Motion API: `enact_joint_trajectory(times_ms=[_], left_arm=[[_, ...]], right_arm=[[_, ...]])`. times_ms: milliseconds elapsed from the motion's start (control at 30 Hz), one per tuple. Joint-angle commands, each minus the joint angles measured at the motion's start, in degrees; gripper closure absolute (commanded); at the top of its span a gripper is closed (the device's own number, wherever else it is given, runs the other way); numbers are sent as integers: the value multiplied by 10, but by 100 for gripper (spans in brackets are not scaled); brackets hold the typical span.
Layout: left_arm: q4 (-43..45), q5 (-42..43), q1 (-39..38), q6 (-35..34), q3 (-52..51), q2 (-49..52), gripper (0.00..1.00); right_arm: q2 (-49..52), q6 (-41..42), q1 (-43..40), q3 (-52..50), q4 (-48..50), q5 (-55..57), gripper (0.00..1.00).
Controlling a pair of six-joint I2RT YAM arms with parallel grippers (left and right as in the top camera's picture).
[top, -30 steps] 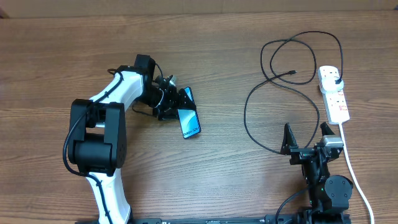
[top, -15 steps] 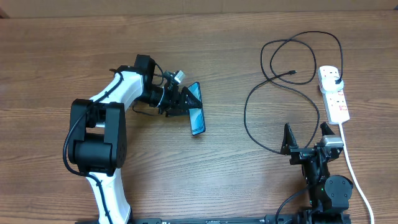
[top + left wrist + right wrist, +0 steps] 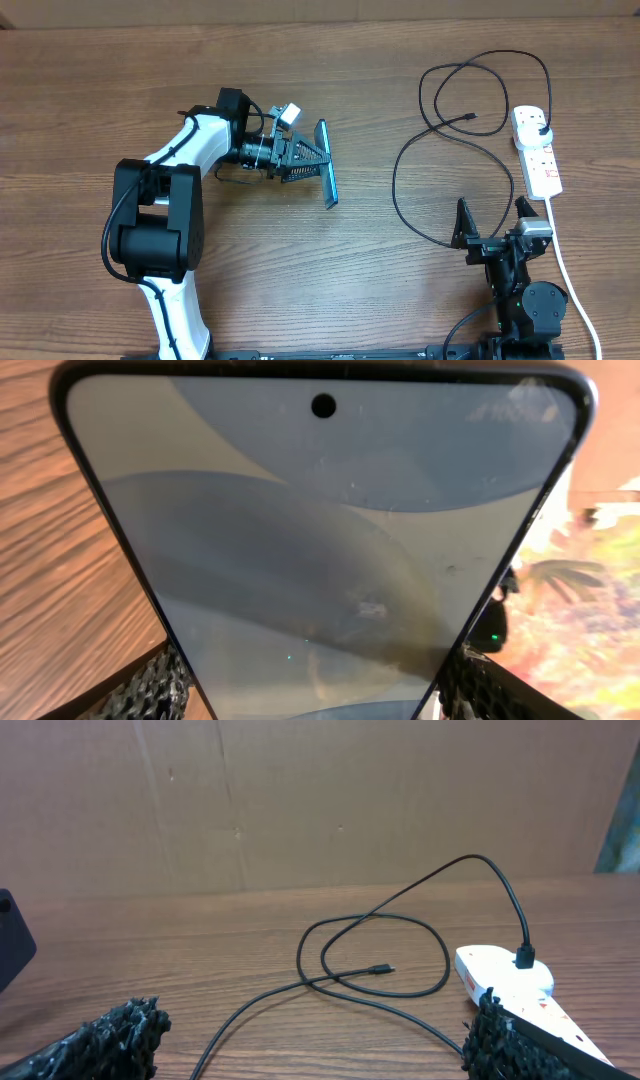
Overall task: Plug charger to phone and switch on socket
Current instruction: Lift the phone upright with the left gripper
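One phone (image 3: 326, 178), tilted on edge: grasped by our left gripper (image 3: 308, 162). Right gripper (image 3: 492, 218): released, empty. We should lay the phone flat near the charger tip (image 3: 471, 118), port outward.

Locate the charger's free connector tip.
Overhead, the connector tip lies on the table at the right side, within the loops of the charger, just left of the socket.

The left arm (image 3: 193, 142) has white links between bulky black joint housings, and a thin black cable (image 3: 228, 180) loops off by its wrist (a small pale grey camera block (image 3: 290, 112) sits there too). The right arm (image 3: 530, 300) is black, bar a grey block (image 3: 532, 231). The left fingers (image 3: 150, 685) and right fingers (image 3: 125, 1030) are black, tapered and roughly knobbled.
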Motion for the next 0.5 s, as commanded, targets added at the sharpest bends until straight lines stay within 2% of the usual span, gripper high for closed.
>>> enact_joint_trajectory(times_ms=[0,200,467], left_arm=[[1,89,-4,23,-3,5,29],[0,124,-4,29,-3,5,30],[-2,124,-4,-59,-3,5,31]], right_arm=[[-2,-3,3,-6,1,7,0],[-2,-3,3,-6,1,7,0],[-2,-3,3,-6,1,7,0]])
